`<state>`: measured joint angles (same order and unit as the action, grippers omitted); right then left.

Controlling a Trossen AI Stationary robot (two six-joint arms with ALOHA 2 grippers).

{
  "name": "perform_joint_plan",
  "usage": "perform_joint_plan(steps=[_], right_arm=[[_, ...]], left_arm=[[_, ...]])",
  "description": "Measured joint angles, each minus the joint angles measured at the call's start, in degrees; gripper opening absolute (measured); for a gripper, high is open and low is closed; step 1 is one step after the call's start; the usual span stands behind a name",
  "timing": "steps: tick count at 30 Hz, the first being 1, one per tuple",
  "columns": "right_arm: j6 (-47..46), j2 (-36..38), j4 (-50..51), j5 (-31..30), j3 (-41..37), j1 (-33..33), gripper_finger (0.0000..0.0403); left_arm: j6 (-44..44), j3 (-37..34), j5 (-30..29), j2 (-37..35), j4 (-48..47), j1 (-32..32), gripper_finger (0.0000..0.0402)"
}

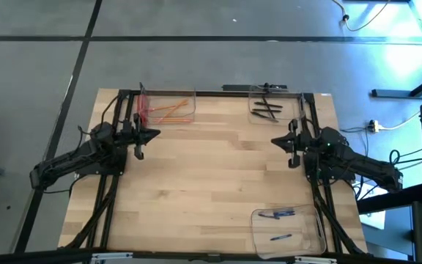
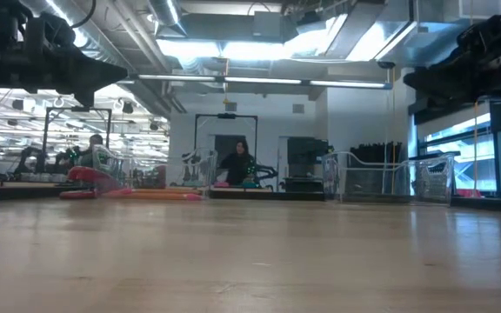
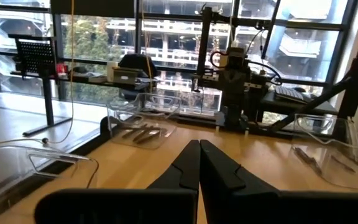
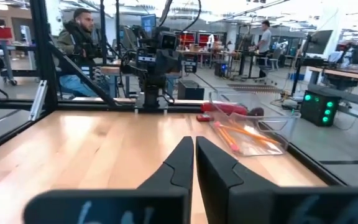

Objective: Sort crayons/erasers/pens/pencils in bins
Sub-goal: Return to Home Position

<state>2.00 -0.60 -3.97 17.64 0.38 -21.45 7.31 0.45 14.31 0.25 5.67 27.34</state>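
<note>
- Left pincer [image 1: 152,135]: it hovers over the left side of the table [image 1: 218,176], just below the upper-left bin [image 1: 189,97] as the high view shows it. In the left wrist view the two fingers [image 3: 188,163] meet at their tips. The gap is narrow to nothing, and nothing is held.
- Right pincer [image 1: 275,139]: it hovers over the right side of the table, facing the left pincer and well apart from it. In the right wrist view the fingers [image 4: 180,160] are slightly apart and hold nothing.
- Upper-left bin: it sits at the table's upper-left corner in the high view. It holds the orange pencils [image 1: 170,110], lying slantwise, and a red bar [image 1: 143,108] along its left wall.
- Upper-right bin [image 1: 290,98]: it sits at the upper-right corner and holds several black pens [image 1: 266,110], lying crossed.
- Lower-right bin [image 1: 308,236]: it sits at the lower-right corner and holds blue pens [image 1: 280,214] near its upper wall, with one more lying lower down.
- Table centre: bare wood lies between the two pincers.
</note>
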Motion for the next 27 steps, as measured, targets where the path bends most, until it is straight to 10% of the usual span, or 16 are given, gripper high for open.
perform_joint_plan(steps=[27], right_arm=[[-1.8,0.0,0.0,-0.5,0.0,0.0,0.0028]], left_arm=[[0.0,0.0,-0.1,0.0,0.0,0.0,0.0000]])
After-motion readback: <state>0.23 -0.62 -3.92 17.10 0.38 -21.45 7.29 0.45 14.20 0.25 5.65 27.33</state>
